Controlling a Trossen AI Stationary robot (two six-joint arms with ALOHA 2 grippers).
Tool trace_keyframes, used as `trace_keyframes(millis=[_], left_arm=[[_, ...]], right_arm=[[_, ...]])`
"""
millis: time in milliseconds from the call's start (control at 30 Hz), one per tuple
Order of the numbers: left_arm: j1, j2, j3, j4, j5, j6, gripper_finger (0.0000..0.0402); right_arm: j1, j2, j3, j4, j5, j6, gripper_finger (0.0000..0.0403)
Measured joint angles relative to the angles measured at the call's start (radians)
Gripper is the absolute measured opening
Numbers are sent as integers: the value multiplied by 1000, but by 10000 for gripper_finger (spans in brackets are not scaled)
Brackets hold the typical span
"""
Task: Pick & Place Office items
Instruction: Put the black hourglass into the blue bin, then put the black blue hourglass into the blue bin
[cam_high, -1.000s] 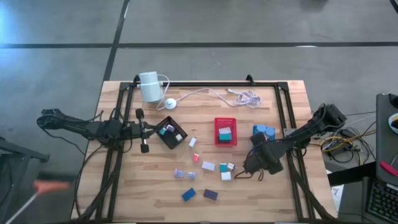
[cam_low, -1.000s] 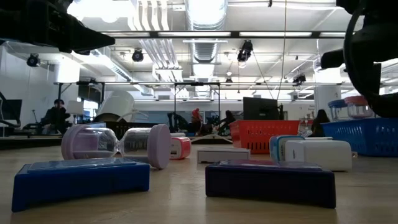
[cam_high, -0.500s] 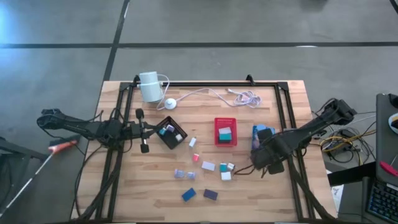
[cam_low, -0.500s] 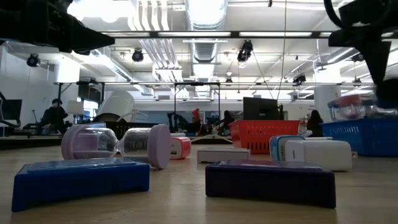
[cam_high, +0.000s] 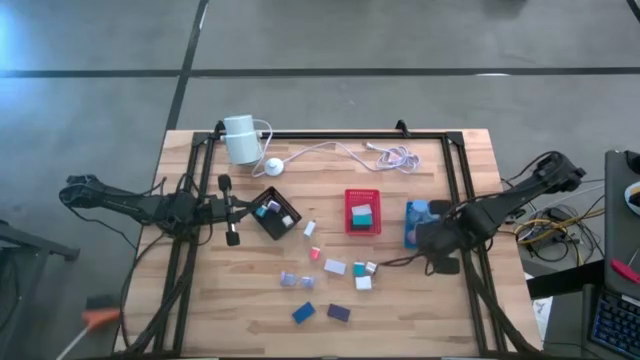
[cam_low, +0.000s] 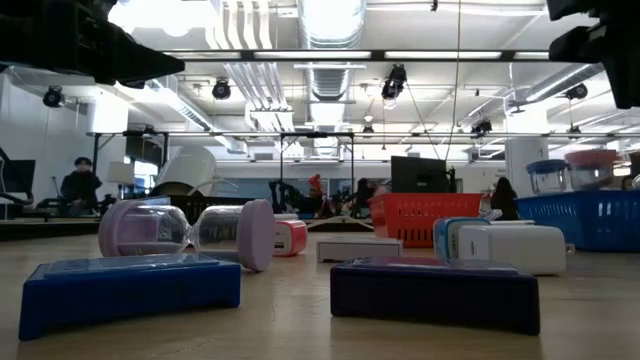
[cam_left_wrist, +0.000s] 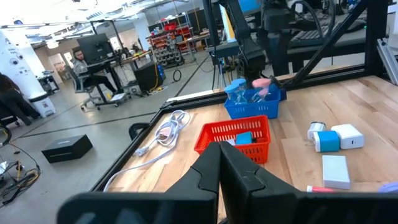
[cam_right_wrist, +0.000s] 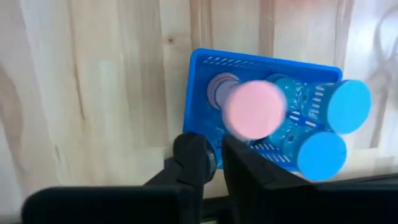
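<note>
Office items: pink-capped cylinder (cam_right_wrist: 252, 111) stands in blue tray (cam_right_wrist: 200, 93) beside two blue-capped ones (cam_right_wrist: 345, 104), directly ahead of right claw (cam_right_wrist: 214, 155), whose fingers are nearly together and empty. Loose blocks (cam_high: 335, 267) scattered mid-table (cam_high: 200, 300). Left claw (cam_left_wrist: 219, 163) closed, empty, near black tray (cam_high: 275, 213).

An open lab or workshop: exposed ceiling ducts (cam_low: 335, 60), desks with monitors (cam_left_wrist: 94, 46), seated people (cam_low: 80, 185).
</note>
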Motion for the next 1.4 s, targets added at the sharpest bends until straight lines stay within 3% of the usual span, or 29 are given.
trace_keyframes(millis=[367,633,1000,1300,1400], left_arm=[[0,0,0,0,0,0,10],[0,0,0,0,0,0,10],[0,0,0,0,0,0,10],[0,0,0,0,-1,4,10],[0,0,0,0,-1,7,10]], right_arm=[[43,15,0,5,-57,119,22],[117,44,-44,154,-213,217,22],[182,149,-156,212,-174,342,22],[181,160,-227,203,-153,396,22],[181,160,-231,182,-100,413,22]])
